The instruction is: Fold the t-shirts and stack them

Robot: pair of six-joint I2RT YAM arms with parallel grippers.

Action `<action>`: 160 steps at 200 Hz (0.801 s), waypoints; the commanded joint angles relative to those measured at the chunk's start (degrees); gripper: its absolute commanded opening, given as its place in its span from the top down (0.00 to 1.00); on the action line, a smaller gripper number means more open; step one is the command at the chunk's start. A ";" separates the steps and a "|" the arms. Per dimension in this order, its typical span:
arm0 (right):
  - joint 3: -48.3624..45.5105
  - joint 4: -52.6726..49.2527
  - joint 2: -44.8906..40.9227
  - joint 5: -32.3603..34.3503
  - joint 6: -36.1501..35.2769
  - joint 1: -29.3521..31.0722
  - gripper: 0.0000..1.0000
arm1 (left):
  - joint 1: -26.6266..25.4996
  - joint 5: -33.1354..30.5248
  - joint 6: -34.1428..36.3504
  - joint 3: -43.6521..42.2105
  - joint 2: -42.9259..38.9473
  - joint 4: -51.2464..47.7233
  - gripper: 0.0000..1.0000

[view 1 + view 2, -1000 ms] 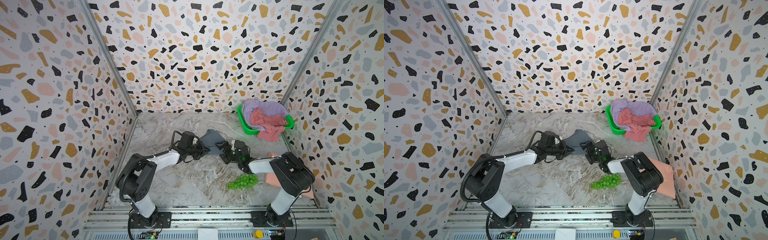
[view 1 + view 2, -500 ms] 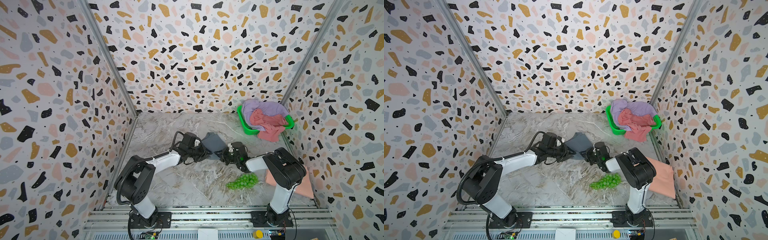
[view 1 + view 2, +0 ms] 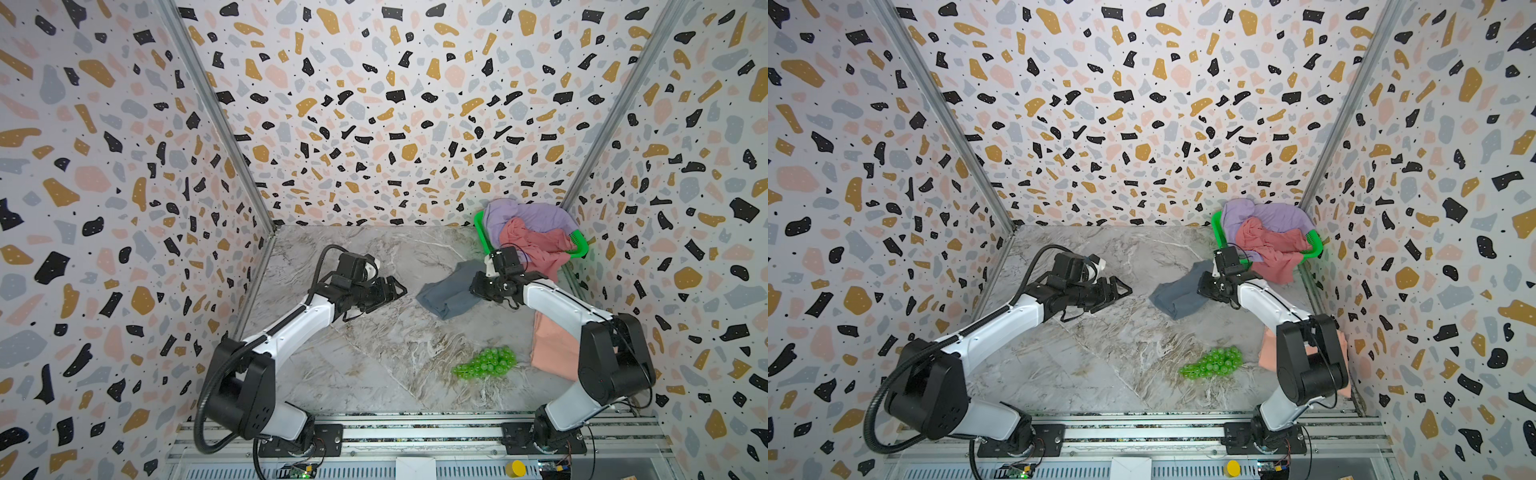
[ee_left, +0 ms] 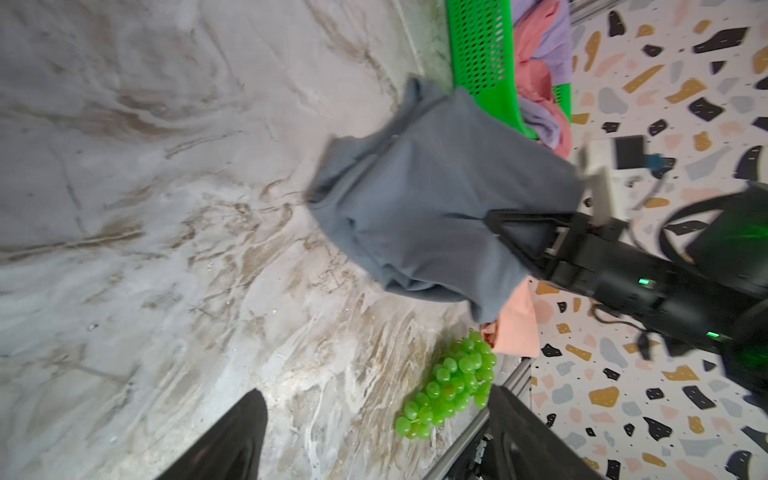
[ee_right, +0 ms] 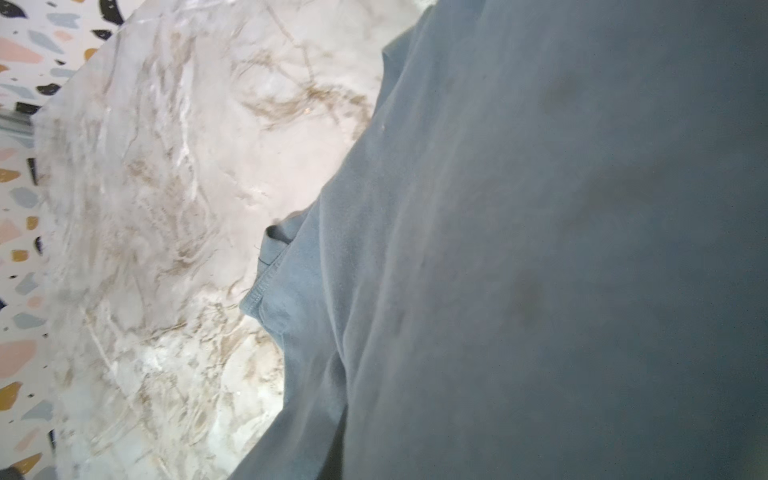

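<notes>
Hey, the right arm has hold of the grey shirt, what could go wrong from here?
Only the right gripper is shut on the grey t-shirt. The left gripper is open and apart from it, so the loose cloth may bunch or unfold when moved.
The grapes lie beside the peach t-shirt, so trailing cloth might drag them along.

Lighting was bright and even, shadows soft. Both wrist views were partly blurred; the grey t-shirt [image 5: 540,249] loomed dim and unfocused.
</notes>
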 commanded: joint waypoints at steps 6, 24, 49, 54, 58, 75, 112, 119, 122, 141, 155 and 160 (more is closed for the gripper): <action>0.92 -7.81 -6.54 2.01 -1.38 -4.49 0.93 | -0.05 -0.07 5.06 5.22 6.63 -1.32 0.16; 2.17 -8.97 -9.15 1.19 -0.94 -7.91 0.93 | -0.05 1.04 6.39 9.00 10.86 -1.98 0.16; 5.69 -12.51 -12.06 1.12 -1.19 -13.00 0.92 | -0.07 2.66 6.88 12.08 15.05 -1.77 0.16; 6.23 -13.04 -12.73 0.69 -0.85 -14.16 0.92 | -0.07 2.86 6.82 12.36 15.60 -1.53 0.16; 6.56 -13.45 -13.24 0.31 -0.66 -15.24 0.92 | -0.06 2.97 6.86 12.54 16.00 -1.42 0.16; 7.79 -14.39 -15.16 -1.21 -0.55 -19.53 0.92 | 0.00 3.50 6.92 12.97 17.54 -0.98 0.16; 11.33 -16.75 -15.71 -2.30 -4.19 -28.03 0.91 | 0.27 5.54 7.41 14.46 21.06 -0.54 0.16; 11.90 -16.63 -15.35 -2.85 -5.07 -29.53 0.91 | 0.30 5.81 7.44 14.94 21.66 -0.54 0.16; 12.05 -16.38 -15.13 -3.12 -5.50 -29.99 0.91 | 0.30 5.88 7.44 15.11 21.86 -0.58 0.16; 14.54 -16.05 -12.16 -6.64 -8.49 -33.45 0.90 | 0.47 6.68 7.44 16.21 23.30 -0.57 0.16; 17.88 -17.70 -8.96 -7.60 -10.24 -34.58 0.90 | 0.64 7.36 7.44 17.01 24.23 -0.62 0.16; 19.09 -18.25 -8.16 -7.29 -10.71 -34.86 0.90 | 0.58 7.50 7.52 17.24 24.43 -0.63 0.16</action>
